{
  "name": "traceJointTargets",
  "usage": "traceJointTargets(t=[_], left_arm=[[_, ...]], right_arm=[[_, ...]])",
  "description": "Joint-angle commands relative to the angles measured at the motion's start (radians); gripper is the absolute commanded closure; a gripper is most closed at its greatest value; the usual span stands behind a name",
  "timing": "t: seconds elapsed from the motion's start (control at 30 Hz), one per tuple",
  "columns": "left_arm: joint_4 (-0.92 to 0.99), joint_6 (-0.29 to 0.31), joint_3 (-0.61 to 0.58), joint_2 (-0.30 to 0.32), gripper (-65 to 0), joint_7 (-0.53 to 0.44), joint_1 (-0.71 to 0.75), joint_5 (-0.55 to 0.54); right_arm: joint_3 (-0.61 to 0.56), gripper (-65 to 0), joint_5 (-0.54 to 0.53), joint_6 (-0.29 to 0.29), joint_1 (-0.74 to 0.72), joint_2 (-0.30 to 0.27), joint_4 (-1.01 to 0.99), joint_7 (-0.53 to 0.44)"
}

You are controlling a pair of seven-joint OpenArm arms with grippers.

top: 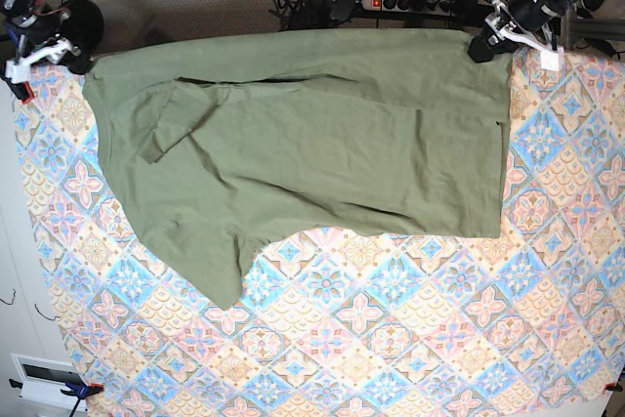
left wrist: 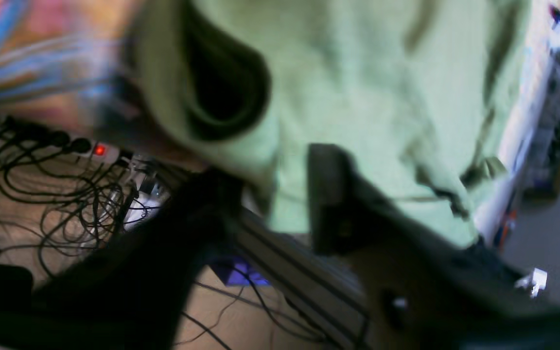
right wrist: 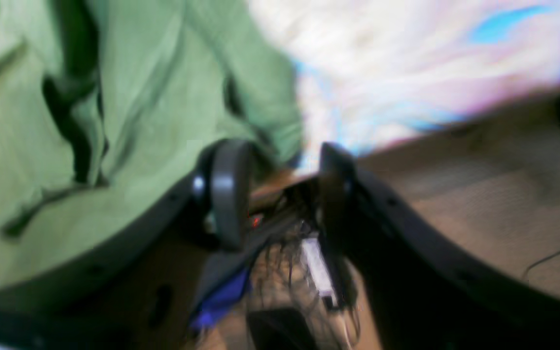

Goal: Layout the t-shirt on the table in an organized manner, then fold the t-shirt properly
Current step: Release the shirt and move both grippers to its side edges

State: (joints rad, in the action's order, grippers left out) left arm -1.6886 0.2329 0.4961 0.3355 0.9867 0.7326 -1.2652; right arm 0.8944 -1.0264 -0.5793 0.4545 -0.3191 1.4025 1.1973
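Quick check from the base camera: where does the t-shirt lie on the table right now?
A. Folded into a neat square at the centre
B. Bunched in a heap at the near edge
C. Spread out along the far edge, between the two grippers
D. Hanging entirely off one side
C: the t-shirt lies spread across the far part of the table, with the right gripper and left gripper at its far corners.

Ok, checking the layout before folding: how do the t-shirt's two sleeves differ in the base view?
The lower sleeve lies spread flat on the table, sticking out from the t-shirt; the upper sleeve is folded back onto the shirt's body. The lower sleeve shows its full outline; the upper sleeve is creased and doubled. Both are olive green, at the view's left end.
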Motion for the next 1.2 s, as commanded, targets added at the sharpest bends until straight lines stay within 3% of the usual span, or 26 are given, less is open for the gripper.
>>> traceJointTargets(t=[0.0, 0.07, 0.37, 0.53, 0.63, 0.73, 0.87, 1.17], left_arm=[[-0.032, 0.009, 0.029, 0.014, -27.0, -0.002, 0.012, -0.018], [-0.046, 0.009, 0.066, 0.014, -30.3, -0.002, 0.038, -0.018], [-0.06, 0.009, 0.266, 0.014, -30.4, 0.059, 0.083, -0.02], [-0.181, 0.009, 0.369, 0.015, -30.4, 0.056, 0.075, -0.02], [-0.195, 0.006, 0.369, 0.044, -30.4, 0.062, -0.032, -0.009], [-0.19, 0.004, 0.345, 0.095, -30.4, 0.062, -0.121, 0.023], [-0.172, 0.004, 0.267, 0.146, -30.4, 0.062, -0.268, 0.14], [0.149, 0.004, 0.08, 0.195, -30.4, 0.057, -0.623, 0.262]], right_arm=[[0.027, -25.1, -0.015, -0.006, 0.005, -0.028, 0.016, -0.01], [0.055, -25.1, -0.015, -0.006, 0.005, -0.028, 0.018, -0.012], [0.11, -25.1, -0.013, -0.003, 0.0, -0.028, 0.065, -0.018], [0.104, -25.1, -0.012, -0.001, -0.001, -0.035, 0.134, -0.018], [0.062, -25.1, 0.013, -0.001, -0.087, -0.035, 0.196, -0.009], [-0.017, -25.1, 0.11, -0.003, -0.159, -0.035, 0.251, -0.009], [-0.134, -25.3, 0.205, -0.006, -0.267, -0.035, 0.281, -0.014], [-0.347, -25.3, 0.329, -0.006, -0.498, -0.035, 0.268, -0.02]])
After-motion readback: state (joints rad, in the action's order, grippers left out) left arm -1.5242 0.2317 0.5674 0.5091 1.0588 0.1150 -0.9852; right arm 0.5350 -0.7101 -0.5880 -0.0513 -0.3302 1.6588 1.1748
